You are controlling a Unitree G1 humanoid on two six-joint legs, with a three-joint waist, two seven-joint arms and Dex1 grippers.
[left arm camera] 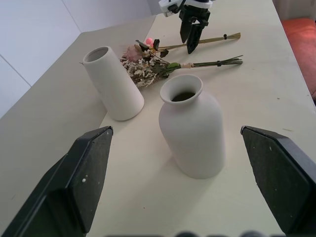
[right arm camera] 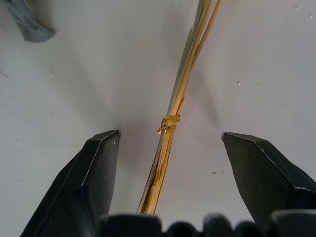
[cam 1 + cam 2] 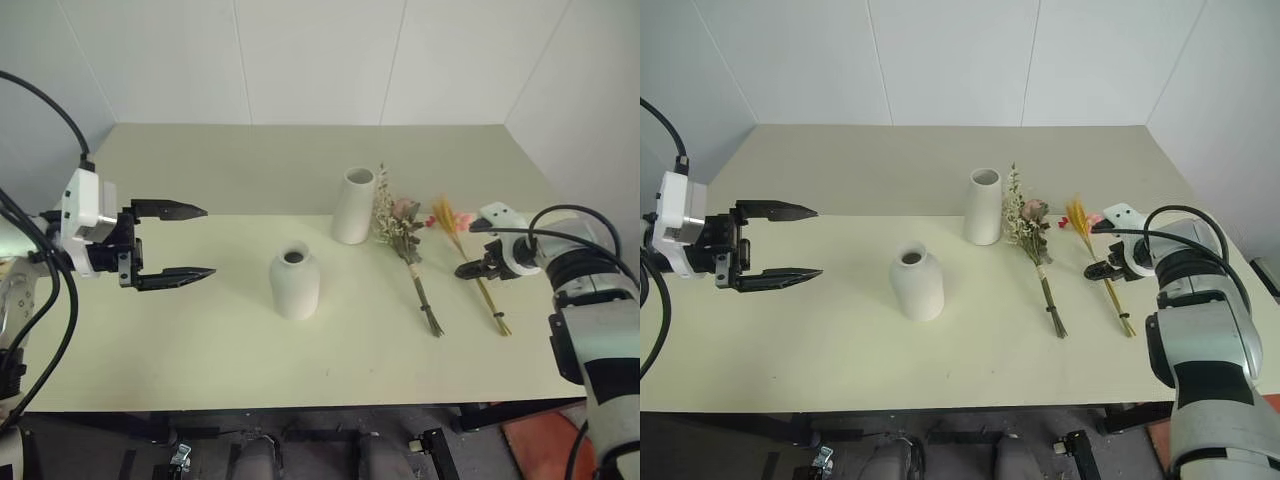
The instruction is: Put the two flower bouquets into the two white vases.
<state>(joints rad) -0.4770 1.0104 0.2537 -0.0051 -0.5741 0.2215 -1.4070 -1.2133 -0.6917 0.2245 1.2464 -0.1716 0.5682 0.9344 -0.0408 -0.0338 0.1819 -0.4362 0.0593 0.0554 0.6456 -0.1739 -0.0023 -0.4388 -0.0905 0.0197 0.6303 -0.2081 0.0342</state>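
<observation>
Slim yellow-orange wheat-like bouquet (image 2: pixel 173 121) is straddled by the right gripper (image 2: pixel 168 148), jaws apart, near the table's right edge (image 3: pixel 560 205). Left gripper (image 3: pixel 170 242) is spread before the empty rounded white ceramic vase (image 3: pixel 295 285).

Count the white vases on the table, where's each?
2. Tall cylinder vase stands mid-table, just left of the bushy bouquet. Rounded bottle vase stands nearer the robot, left of it. None looks hidden.
</observation>
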